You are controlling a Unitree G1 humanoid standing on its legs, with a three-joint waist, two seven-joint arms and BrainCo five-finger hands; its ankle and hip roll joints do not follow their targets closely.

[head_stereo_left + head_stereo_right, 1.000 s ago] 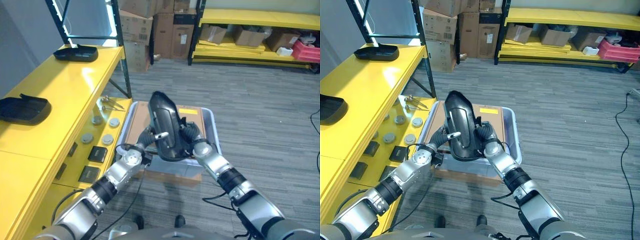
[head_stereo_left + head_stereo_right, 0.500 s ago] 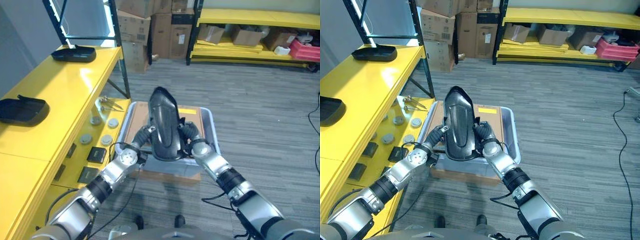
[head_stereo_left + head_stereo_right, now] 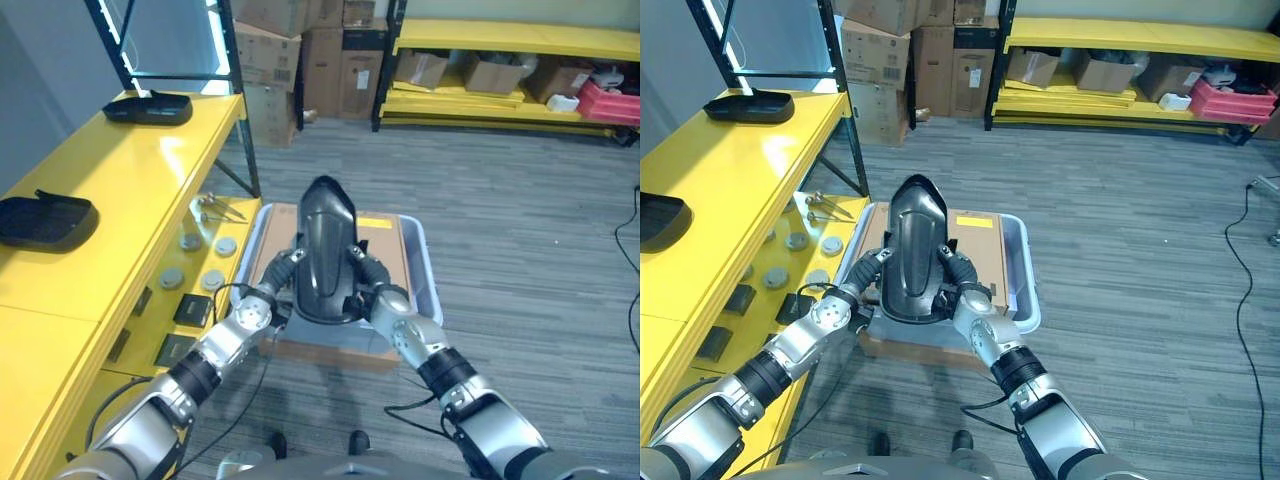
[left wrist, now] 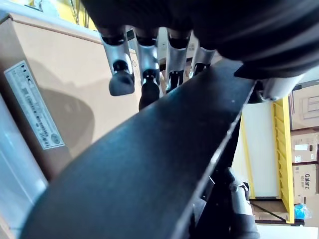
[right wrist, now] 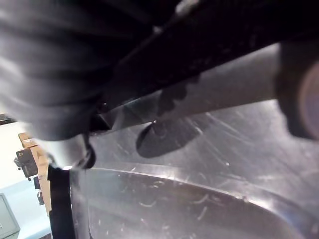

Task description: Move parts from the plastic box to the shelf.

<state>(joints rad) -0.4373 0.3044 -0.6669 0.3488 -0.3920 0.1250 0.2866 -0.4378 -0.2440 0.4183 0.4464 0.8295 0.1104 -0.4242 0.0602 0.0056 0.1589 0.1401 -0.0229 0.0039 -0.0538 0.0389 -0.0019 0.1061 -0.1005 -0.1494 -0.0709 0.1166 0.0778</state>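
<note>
A long black moulded part (image 3: 325, 250) hangs over the grey plastic box (image 3: 428, 295), which has a cardboard box (image 3: 385, 245) in it. My left hand (image 3: 272, 288) grips the part's left edge, and in the left wrist view its fingers (image 4: 144, 74) lie on one side of the part (image 4: 149, 169) with the thumb on the other. My right hand (image 3: 372, 285) is easing its grip on the right edge, its fingers curled onto the part. The yellow shelf (image 3: 120, 200) runs along my left. Two similar black parts lie on it, one near (image 3: 45, 218) and one far (image 3: 148, 106).
The lower yellow ledge holds round metal discs (image 3: 195, 262), dark blocks (image 3: 193, 308) and metal tools (image 3: 222, 208). The plastic box rests on a cardboard carton (image 3: 330, 352) on the carpet. Cardboard boxes (image 3: 300, 50) and a yellow rack (image 3: 500, 60) stand at the back.
The black part has swung from leaning left to straight in front of me, its smooth back facing up. My left hand has closed on its edge, my right hand has begun to open, and the right arm drew in closer.
</note>
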